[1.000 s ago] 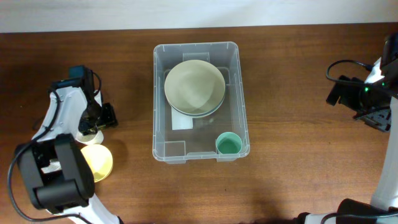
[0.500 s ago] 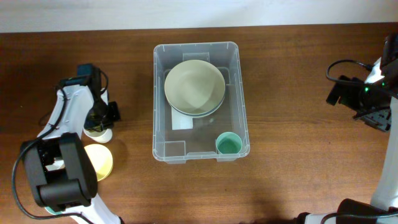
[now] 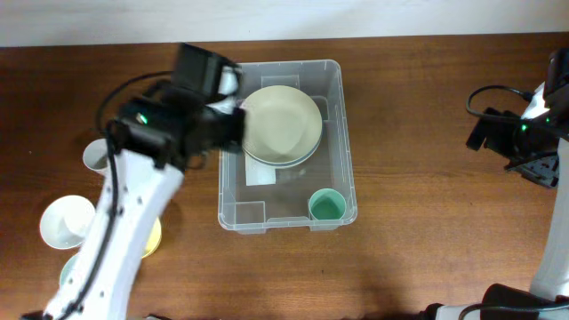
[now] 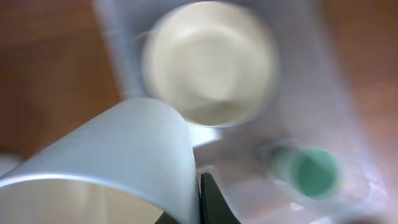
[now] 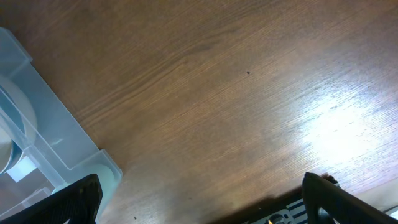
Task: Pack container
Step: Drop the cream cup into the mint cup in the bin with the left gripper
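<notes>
Left pincer [image 4: 198, 200] with white cup [image 4: 112, 155], now at clear round-cornered container [image 3: 331, 169].

One container [image 3: 278, 64]. At least four bowls: cream bowl [image 3: 278, 123] centre, white bowl, yellow bowl and mint-green bowl lower left. Three cups: green cup [image 3: 326, 206] lower centre, white cup [image 3: 95, 156] at left, a second white cup [image 4: 118, 155] filling the left wrist view.

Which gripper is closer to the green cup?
Left. The left gripper, holding a white cup, hangs over the left rim of the container, up-left of the green cup; the right gripper sits far right, outside the container.
</notes>
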`<state>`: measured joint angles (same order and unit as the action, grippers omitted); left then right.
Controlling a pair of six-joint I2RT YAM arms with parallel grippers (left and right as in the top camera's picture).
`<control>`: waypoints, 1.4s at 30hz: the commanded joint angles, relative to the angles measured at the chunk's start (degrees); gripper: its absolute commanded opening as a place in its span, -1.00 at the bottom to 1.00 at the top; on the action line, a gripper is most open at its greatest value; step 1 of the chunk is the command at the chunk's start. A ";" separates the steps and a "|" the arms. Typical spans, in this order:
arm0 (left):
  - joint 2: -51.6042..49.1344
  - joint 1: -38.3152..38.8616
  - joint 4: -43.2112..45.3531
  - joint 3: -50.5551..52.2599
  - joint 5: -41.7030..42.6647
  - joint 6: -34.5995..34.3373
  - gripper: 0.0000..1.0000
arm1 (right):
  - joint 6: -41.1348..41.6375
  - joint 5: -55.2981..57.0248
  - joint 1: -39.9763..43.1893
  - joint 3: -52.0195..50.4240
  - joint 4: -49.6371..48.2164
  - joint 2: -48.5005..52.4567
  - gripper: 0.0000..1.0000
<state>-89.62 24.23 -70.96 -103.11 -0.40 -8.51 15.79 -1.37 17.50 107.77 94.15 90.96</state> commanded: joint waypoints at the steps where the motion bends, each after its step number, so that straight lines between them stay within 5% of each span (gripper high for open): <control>1: -2.62 8.92 -0.59 0.22 3.17 -2.45 -0.99 | -0.37 0.94 -0.17 0.02 -0.04 0.09 0.97; 11: -13.14 20.96 -0.74 0.22 11.80 -2.80 -0.99 | -0.35 0.92 -0.17 0.02 -0.04 0.09 0.96; 24: -18.67 24.11 -2.23 0.22 13.20 -2.80 -0.91 | -0.37 0.94 -0.17 0.02 -0.02 0.09 0.97; 26: -18.69 24.11 -2.21 0.22 13.20 -2.80 -0.62 | -0.37 0.92 -0.17 0.02 -0.02 0.09 0.97; 28: -18.69 24.11 -2.21 0.22 13.20 -2.80 0.04 | -0.37 0.94 -0.17 0.02 0.00 0.09 0.97; 30: -18.69 24.11 -2.21 0.22 13.14 -2.78 0.37 | -0.37 0.94 -0.17 0.02 0.00 0.09 0.97; 36: -17.70 21.49 -4.24 -0.70 7.04 -2.82 0.41 | -0.52 0.94 -0.17 0.02 0.00 0.09 0.97; 42: -11.58 8.20 -7.54 -2.21 -6.27 -2.82 0.53 | -0.52 0.94 -0.17 0.02 -0.02 0.09 0.97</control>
<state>-106.91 40.82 -77.82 -103.42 3.42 -11.20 15.79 -1.37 17.50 107.77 94.15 90.96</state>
